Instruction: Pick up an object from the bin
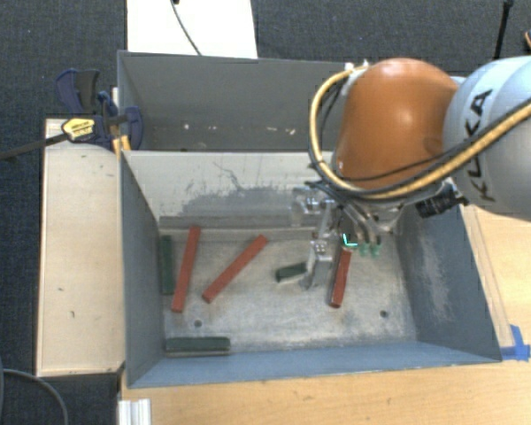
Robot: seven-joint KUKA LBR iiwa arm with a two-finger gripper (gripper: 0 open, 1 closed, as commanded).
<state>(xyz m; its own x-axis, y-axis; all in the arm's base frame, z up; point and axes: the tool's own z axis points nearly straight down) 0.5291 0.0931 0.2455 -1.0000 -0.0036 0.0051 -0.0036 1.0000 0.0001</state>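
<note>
6 small bars lie on the floor of the grey bin (442, 326): nearest, the front green bar (196, 346) lies flat along the front wall, and behind it at the left wall lies the left green bar (165, 264), with the left red bar (186, 268) just beside it and the slanted red bar (234, 268) near. Farther back, right of centre, the gripper (326, 264) hangs low between the short green piece (290, 274) and the right red bar (340, 277), both just beside it. Whether it is clenched, released or grasping either item cannot be told.
</note>
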